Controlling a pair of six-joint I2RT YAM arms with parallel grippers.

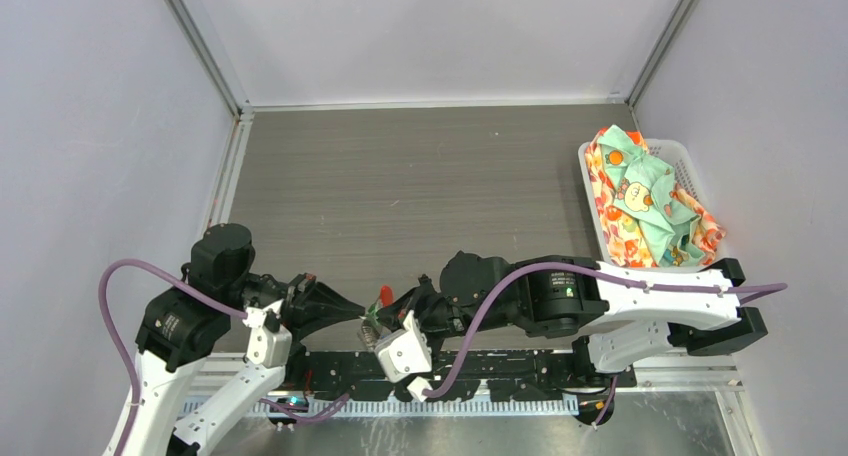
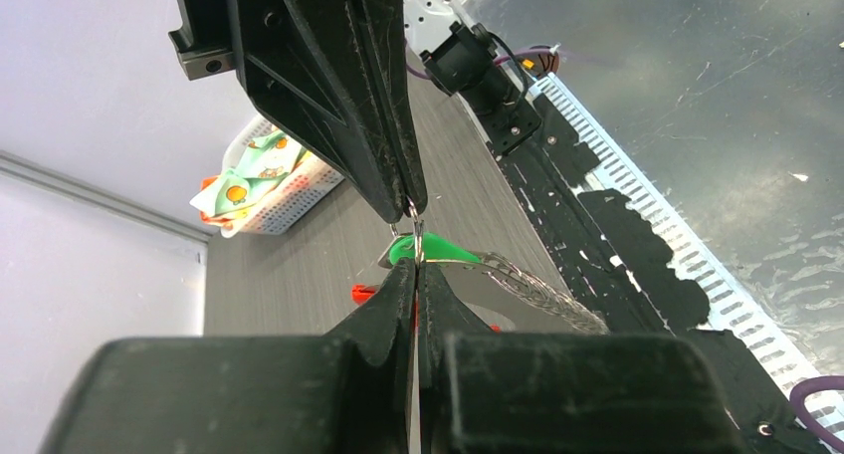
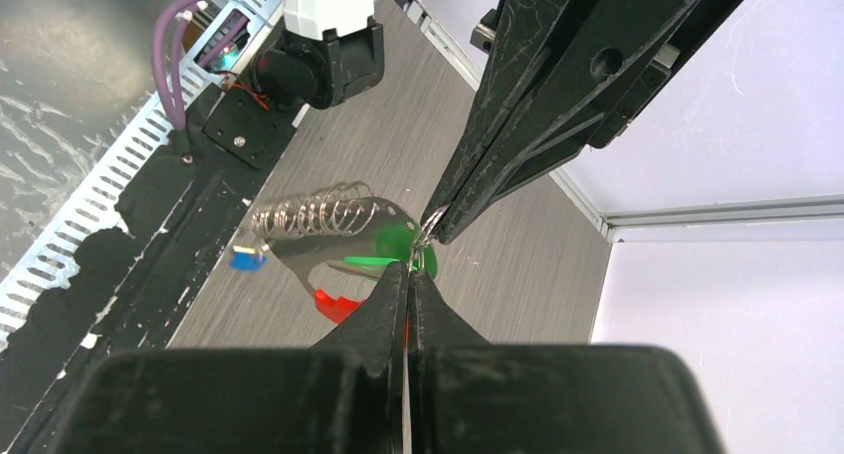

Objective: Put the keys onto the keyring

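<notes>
- Left gripper and right gripper are meeting tip to tip above the worktop's near edge, both clenched tight.
- Both are pinching the keyring by its small silver ring, chain and red key dangling between them.
- Green key is sitting right at the tips.
- Blue key is lying on the worktop below.

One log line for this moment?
Left gripper shut | right gripper shut | tips pinching keyring beside green key | blue key on table
</notes>
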